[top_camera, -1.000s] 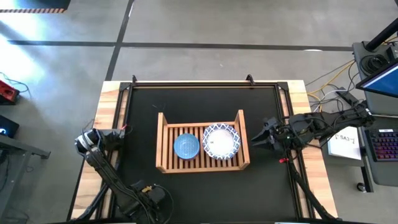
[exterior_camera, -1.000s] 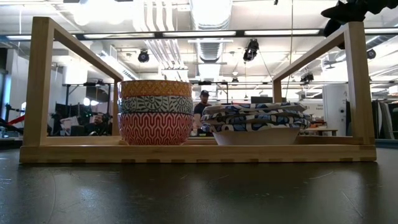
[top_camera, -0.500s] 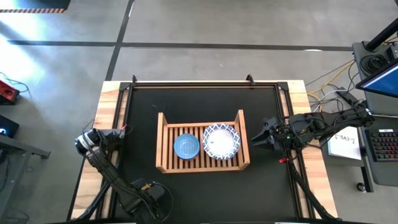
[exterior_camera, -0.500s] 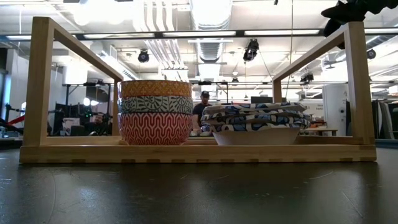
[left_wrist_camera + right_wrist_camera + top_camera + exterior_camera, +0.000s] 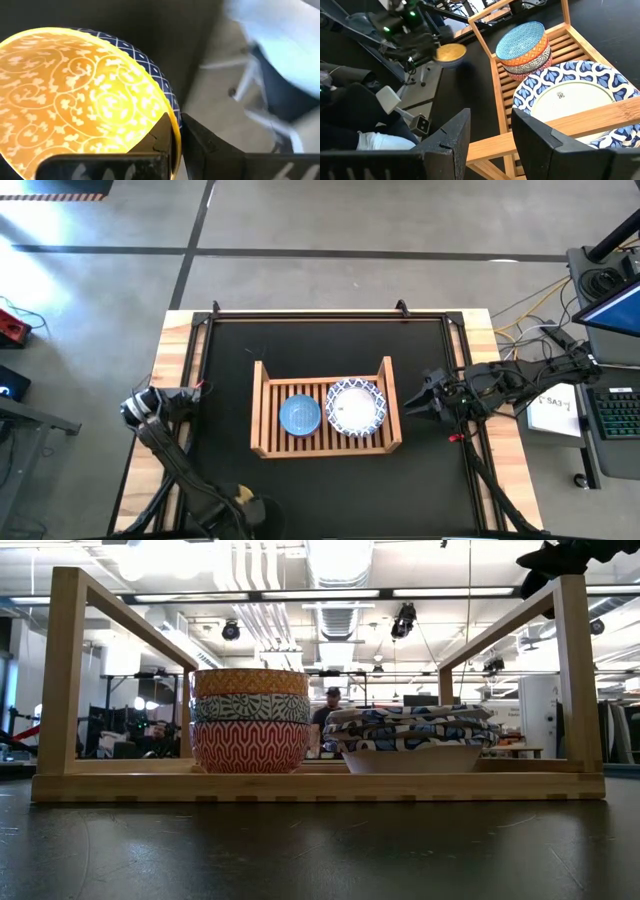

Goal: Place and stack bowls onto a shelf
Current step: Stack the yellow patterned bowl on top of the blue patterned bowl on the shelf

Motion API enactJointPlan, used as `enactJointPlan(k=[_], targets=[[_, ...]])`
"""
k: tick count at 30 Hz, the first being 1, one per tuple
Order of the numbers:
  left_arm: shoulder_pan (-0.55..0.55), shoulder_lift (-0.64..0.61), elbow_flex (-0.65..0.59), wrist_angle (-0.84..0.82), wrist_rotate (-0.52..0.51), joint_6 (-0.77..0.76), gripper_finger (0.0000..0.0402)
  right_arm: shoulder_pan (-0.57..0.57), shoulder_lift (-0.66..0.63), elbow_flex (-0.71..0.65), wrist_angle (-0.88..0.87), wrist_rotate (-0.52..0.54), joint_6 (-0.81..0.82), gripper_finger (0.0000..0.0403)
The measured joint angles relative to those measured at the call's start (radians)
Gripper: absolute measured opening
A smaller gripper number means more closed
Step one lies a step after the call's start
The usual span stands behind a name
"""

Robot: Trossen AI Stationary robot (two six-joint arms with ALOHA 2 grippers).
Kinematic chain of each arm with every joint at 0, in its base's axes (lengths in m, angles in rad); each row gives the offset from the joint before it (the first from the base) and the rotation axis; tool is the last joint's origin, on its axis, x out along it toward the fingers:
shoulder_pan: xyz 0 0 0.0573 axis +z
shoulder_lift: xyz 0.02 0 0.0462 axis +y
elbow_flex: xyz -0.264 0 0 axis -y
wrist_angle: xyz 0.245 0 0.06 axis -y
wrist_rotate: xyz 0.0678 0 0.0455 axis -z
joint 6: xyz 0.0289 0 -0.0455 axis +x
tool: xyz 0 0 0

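Note:
The wooden shelf (image 5: 258, 412) stands mid-table. On its slats sit a stack of small bowls (image 5: 299, 415), light blue on top, and beside it a stack of white bowls with blue rims (image 5: 356, 407). In the low view the small stack (image 5: 250, 720) is left of the white stack (image 5: 412, 740). At the table's near left edge a yellow bowl (image 5: 85, 95) with a blue outside has my left gripper (image 5: 175, 122) shut on it. It also appears in the right wrist view (image 5: 451, 52). My right gripper (image 5: 490, 130) hovers open just right of the shelf. My left gripper holds the yellow bowl by its rim (image 5: 167, 107), one finger (image 5: 162, 137) inside the bowl and the other (image 5: 200, 142) outside the wall. The fingers come slanting down from above. The bowl's open side faces up; whether it is lifted off the table I cannot tell.
The table's wooden border (image 5: 175, 340) frames the black mat. A keyboard (image 5: 620, 415) and cables sit beyond the right edge. People and desks show in the room behind the shelf in the low view. Bare mat lies in front of and behind the shelf.
My left gripper has shut on the yellow bowl's rim near the table's near edge, and in the high view a yellow patch still shows at it. The shelf, both stacks and my right gripper have kept still.

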Motion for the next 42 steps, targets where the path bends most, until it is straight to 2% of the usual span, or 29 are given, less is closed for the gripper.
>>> enactJointPlan(k=[3,7,12,22,27,34,42], targets=[[0.001,0.0,0.077,0.024,-0.018,0.17,0.0006,0.0,0.0,0.0,0.0,0.0,0.0,0.0132],[0.004,0.0,0.155,0.014,-0.132,0.321,0.0006,0.0,0.0,0.0,0.0,0.0,0.0,0.0132],[0.031,0.0,0.222,0.01,-0.246,0.61,0.0006,0.0,0.0,0.0,0.0,0.0,0.0,0.0132],[0.178,0.0,0.254,-0.111,-0.378,1.049,0.0006,0.0,0.0,0.0,0.0,0.0,0.0,0.0132],[0.271,-0.003,0.254,-0.211,-0.516,1.223,0.0006,0.0,0.0,0.0,0.0,0.0,0.0,0.0132],[0.399,-0.013,0.254,-0.3,-0.542,1.358,0.0006,0.0,0.0,0.0,0.0,0.0,0.0,0.0132],[0.532,-0.044,0.218,-0.344,-0.543,1.376,0.0006,0.0,0.0,0.0,0.0,0.0,0.0,0.0132]])
